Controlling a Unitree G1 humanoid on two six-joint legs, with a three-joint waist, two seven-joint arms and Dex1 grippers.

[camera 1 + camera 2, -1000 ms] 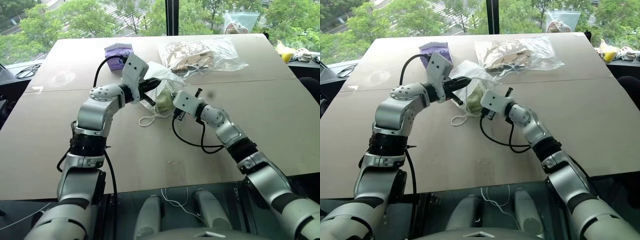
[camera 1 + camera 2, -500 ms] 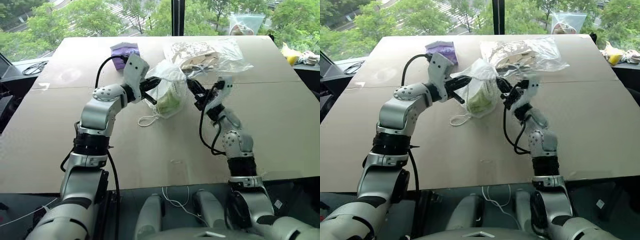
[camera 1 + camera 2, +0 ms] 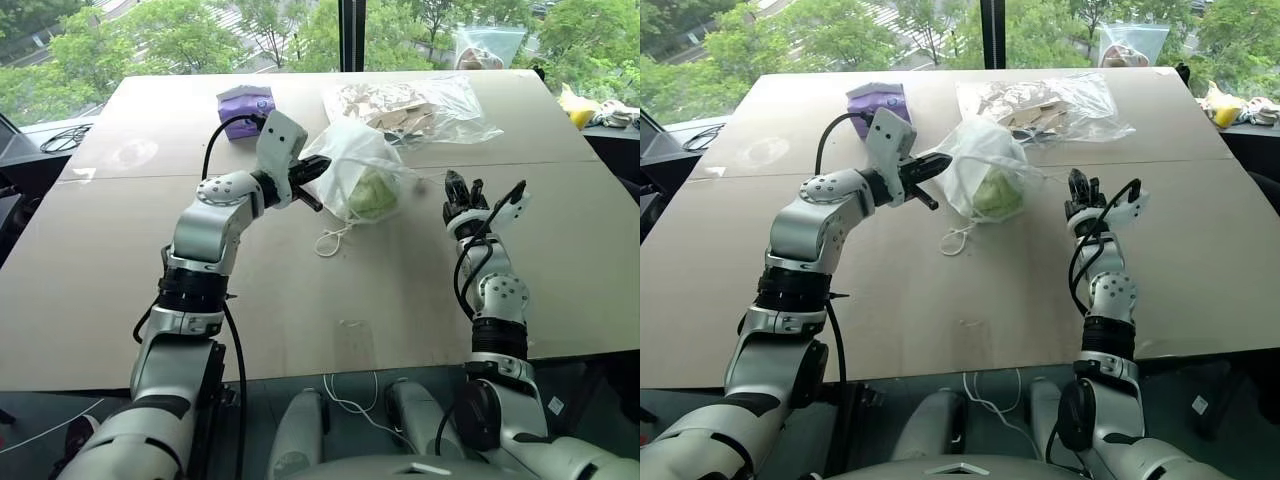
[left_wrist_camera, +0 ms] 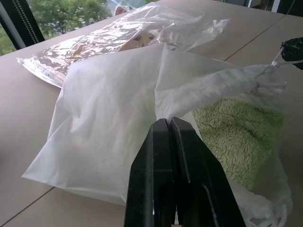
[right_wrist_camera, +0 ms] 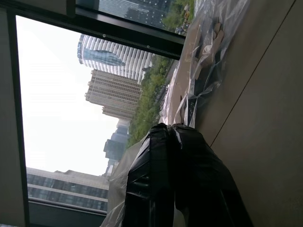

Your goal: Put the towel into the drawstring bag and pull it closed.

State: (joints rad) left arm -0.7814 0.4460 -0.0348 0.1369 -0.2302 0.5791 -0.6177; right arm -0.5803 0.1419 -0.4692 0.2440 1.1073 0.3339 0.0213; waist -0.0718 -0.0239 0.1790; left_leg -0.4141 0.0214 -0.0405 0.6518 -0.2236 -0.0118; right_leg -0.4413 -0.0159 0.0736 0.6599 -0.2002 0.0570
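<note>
The left gripper has its 2 black fingers pressed together, pinching the gathered mouth of the drawstring bag at its left side, just above the middle of the head view. The right gripper, right of centre in that view, is also fully closed; a thin white cord runs taut from the bag's right side to its tips, though whether it is clamped between the fingers cannot be told. The towel sits inside the bag, its light green showing through the milky plastic in the lower right part. A loop of white cord hangs from the bag onto the table.

A purple tissue pack lies at upper left of centre, and a clear bag of brown paper at upper right of the bag, just behind it.

Compared with 1 second ago, the right gripper has swung from beside the bag out to the right, and the bag's mouth has drawn narrower.
</note>
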